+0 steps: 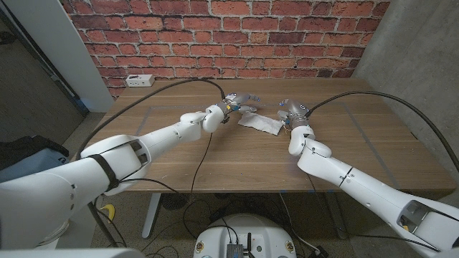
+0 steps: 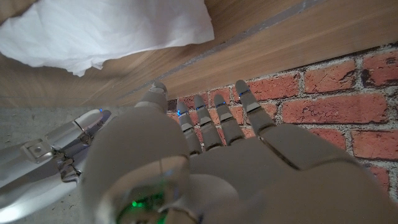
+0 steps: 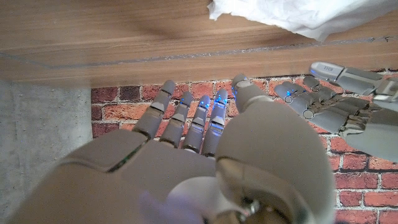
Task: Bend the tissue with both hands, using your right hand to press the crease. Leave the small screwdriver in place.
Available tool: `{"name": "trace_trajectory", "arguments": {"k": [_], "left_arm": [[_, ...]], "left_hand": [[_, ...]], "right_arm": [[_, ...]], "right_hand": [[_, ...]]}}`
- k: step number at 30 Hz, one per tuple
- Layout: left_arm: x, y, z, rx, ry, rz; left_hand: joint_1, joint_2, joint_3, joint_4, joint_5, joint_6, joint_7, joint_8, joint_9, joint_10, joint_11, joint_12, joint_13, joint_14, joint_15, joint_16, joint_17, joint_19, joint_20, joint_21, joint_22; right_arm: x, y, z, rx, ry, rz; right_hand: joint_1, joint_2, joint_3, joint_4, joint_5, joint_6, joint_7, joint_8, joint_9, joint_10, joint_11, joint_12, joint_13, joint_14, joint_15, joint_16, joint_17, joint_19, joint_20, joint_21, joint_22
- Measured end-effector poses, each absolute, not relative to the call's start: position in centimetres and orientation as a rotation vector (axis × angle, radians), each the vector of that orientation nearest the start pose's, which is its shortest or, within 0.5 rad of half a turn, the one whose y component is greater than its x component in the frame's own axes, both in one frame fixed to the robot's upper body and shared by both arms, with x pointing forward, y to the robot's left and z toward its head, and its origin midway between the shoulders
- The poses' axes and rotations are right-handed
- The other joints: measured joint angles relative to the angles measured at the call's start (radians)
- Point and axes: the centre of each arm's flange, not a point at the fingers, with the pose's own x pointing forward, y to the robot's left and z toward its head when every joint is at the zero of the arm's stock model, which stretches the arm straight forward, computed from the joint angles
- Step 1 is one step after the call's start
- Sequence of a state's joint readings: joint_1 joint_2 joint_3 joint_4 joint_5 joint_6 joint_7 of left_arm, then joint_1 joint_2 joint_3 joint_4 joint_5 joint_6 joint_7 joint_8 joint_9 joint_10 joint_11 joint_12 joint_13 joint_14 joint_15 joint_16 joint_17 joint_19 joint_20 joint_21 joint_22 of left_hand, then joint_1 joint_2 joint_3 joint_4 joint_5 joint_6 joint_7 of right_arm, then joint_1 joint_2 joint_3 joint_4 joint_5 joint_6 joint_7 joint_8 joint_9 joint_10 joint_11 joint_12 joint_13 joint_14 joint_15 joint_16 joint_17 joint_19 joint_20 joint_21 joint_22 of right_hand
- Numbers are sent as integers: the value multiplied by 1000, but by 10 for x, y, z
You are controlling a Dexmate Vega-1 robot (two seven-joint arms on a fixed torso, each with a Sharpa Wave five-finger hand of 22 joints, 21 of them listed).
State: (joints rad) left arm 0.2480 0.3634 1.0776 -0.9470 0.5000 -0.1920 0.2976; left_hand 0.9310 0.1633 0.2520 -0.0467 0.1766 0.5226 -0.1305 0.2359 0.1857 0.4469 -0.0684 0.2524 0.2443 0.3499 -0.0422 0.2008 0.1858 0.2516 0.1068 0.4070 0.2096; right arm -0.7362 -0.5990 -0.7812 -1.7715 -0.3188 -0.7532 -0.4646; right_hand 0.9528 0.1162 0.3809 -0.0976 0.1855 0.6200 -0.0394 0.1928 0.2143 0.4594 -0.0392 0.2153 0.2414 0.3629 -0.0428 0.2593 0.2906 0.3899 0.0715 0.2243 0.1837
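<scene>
Tissue-folding station, contents by descending size.

Surface [image 1: 215, 158]: wooden, carrying everything listed below and standing before a brick wall [image 1: 215, 36].

Tissue [image 1: 261, 122]: white, rumpled, lying on the far middle of the surface between the two robot hands. It is looking loosely crumpled rather than neatly doubled, and no pressed crease is showing. In the left wrist view the tissue [image 2: 106, 31] is lying free of the fingers; in the right wrist view its edge [image 3: 311, 15] is likewise sitting apart from the fingers.

Left robot hand [image 1: 231, 106]: hovering just beside the tissue's left edge, fingers [image 2: 217, 118] extended and spread, holding nothing.

Right robot hand [image 1: 292, 111]: hovering just beside the tissue's right edge, fingers [image 3: 186, 115] reaching out, apart, holding nothing.

Small box [image 1: 140, 79]: white, lying at the far left corner.

Small screwdriver: too small to be making out.

Progress, as judged: early. Grasping the tissue, bending it over and pressing the crease with the right robot hand are all appearing to be outstanding.
</scene>
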Motion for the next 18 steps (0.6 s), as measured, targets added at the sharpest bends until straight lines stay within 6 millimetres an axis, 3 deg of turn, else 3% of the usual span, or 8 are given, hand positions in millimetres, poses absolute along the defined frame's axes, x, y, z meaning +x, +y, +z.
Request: {"name": "trace_trajectory", "arguments": {"k": [6,10,18], "left_arm": [[689,85,46,1372,-907,-177],[687,89,47,1353,-891,-211],[684,101,44,1338,-838,-281]], "left_hand": [[-53,-5,13,7,0,135,63,9,-5,72,2,14,-12,76,-2,15,-4,0,0,7,-1],[-86,-2,10,21,0,156,103,9,-5,72,20,14,-17,94,-6,16,-4,11,11,11,-1],[-164,-6,1,57,0,210,151,3,-5,117,33,9,-30,115,-3,16,-9,20,13,16,-5]], "right_arm": [[601,-188,-19,-1082,-410,-348],[595,-186,-19,-1087,-397,-320],[581,-179,-25,-1112,-357,-255]], "right_hand": [[-9,-9,-6,-1,0,-17,-2,0,-1,-4,4,0,0,-2,1,0,0,0,0,0,0],[-15,-14,-11,-3,0,-17,-2,0,-5,-6,13,0,0,-8,0,0,0,0,0,0,0],[-45,-37,-33,-5,0,-45,5,-5,-10,-18,25,-6,-5,-26,3,-12,-3,-1,11,0,0]]}}
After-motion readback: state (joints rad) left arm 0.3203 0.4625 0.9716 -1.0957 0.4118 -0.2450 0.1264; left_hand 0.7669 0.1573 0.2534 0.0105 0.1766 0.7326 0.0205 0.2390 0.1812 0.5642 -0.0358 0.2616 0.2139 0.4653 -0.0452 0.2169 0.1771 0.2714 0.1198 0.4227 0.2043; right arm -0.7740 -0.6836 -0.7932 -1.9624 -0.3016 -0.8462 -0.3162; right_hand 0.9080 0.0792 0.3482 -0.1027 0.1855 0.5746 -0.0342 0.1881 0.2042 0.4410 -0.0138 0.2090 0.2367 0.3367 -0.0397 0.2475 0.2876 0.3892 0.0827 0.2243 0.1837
